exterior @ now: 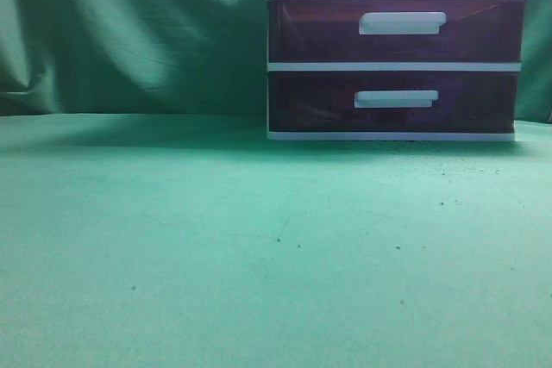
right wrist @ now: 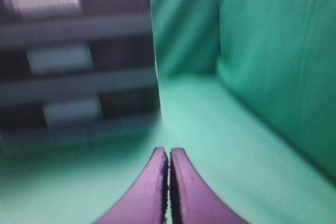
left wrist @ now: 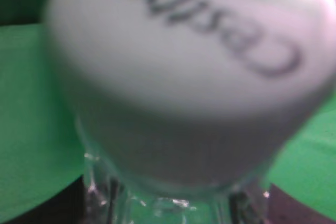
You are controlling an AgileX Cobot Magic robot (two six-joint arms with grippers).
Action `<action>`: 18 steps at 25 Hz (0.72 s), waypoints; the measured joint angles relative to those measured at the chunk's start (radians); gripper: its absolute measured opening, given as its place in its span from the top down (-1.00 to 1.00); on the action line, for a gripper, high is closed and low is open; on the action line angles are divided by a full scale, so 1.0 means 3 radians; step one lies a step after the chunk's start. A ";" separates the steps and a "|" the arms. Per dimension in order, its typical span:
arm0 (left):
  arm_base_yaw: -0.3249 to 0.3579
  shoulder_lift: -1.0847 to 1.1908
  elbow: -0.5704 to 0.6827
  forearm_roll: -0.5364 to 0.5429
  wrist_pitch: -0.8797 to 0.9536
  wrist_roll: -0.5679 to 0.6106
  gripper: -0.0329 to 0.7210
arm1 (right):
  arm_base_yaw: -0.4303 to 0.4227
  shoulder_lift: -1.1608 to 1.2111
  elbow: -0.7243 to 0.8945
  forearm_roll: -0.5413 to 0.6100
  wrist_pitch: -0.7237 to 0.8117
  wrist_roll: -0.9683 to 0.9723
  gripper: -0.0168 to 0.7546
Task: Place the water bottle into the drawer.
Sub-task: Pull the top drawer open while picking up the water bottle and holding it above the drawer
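At the back right of the green counter (exterior: 216, 247) stands a dark drawer unit (exterior: 397, 49) with white frame strips, and the exterior view shows three drawers stacked, all pushed in, each with a pale handle; the middle handle (exterior: 402, 23) and the lowest handle (exterior: 396, 99) are fully visible, the top one is cut by the picture's edge. A green cloth backdrop (exterior: 129, 32) hangs behind. Neither arm appears in the exterior view. The left wrist view is almost filled by the white cap (left wrist: 178, 66) of the water bottle (left wrist: 173, 203), very close to the lens and blurred, with dark lettering across its top and a bit of clear plastic body below it; the left tool's dark fingers show at the bottom edge, spread on either side of the bottle. In the right wrist view the right tool (right wrist: 169, 182) has its two purple fingers (right wrist: 147, 192) pressed together with nothing between them, hanging over the counter with the drawer unit ahead and to its left
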 joint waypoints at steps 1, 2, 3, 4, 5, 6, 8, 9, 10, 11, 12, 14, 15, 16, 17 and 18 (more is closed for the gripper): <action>0.0000 -0.0122 -0.0005 0.0062 0.0057 0.0000 0.11 | 0.0000 0.0000 0.0000 0.0062 -0.0304 0.0085 0.96; 0.0000 -0.0260 -0.0005 0.0112 0.0144 -0.0007 0.11 | 0.0000 0.0000 0.0000 0.0088 -0.0775 0.0145 0.96; 0.0000 -0.0384 -0.0005 0.0148 0.0232 -0.0006 0.11 | 0.0000 0.0000 0.0000 0.0088 -0.1076 0.0176 0.96; 0.0000 -0.0488 -0.0005 0.0150 0.0305 -0.0015 0.11 | 0.0000 -0.0003 -0.0017 0.0074 -0.1271 0.0192 0.96; 0.0000 -0.0560 -0.0005 0.0150 0.0393 -0.0036 0.11 | 0.0000 -0.0003 -0.0072 0.0049 -0.1304 0.0200 0.96; 0.0000 -0.0630 -0.0005 0.0153 0.0467 -0.0050 0.11 | 0.0000 -0.0008 -0.0187 0.0003 -0.1202 0.0206 0.96; 0.0000 -0.0707 -0.0006 0.0159 0.0575 -0.0057 0.11 | 0.0000 0.0034 -0.0514 -0.0098 -0.0852 0.0170 0.96; 0.0000 -0.0723 -0.0006 0.0158 0.0605 -0.0057 0.11 | 0.0000 0.0116 -0.0693 -0.0157 -0.0629 0.0111 0.96; 0.0000 -0.0728 -0.0006 0.0167 0.0629 -0.0062 0.11 | 0.0000 0.0232 -0.0870 -0.0188 -0.0472 0.0056 0.96; 0.0000 -0.0728 -0.0006 0.0166 0.0646 -0.0062 0.11 | 0.0000 0.0349 -0.1015 -0.0203 -0.0290 0.0003 0.96; 0.0000 -0.0728 -0.0006 0.0169 0.0659 -0.0062 0.11 | 0.0000 0.0477 -0.1158 -0.0228 -0.0149 -0.0036 0.96; 0.0000 -0.0728 -0.0006 0.0174 0.0672 -0.0065 0.11 | 0.0000 0.0831 -0.1481 -0.0302 0.0146 -0.0074 0.96; 0.0000 -0.0728 -0.0006 0.0174 0.0672 -0.0065 0.11 | 0.0000 0.1028 -0.1630 -0.0357 0.0257 -0.0097 0.96; 0.0000 -0.0728 -0.0006 0.0174 0.0672 -0.0070 0.11 | 0.0000 0.1228 -0.1772 -0.0414 0.0368 -0.0140 0.96; 0.0000 -0.0728 -0.0006 0.0174 0.0672 -0.0070 0.11 | 0.0000 0.1393 -0.1879 -0.0443 0.0465 -0.0209 0.96; 0.0000 -0.0728 -0.0006 0.0174 0.0672 -0.0070 0.11 | 0.0018 0.1588 -0.1996 -0.0467 0.0539 -0.0290 0.96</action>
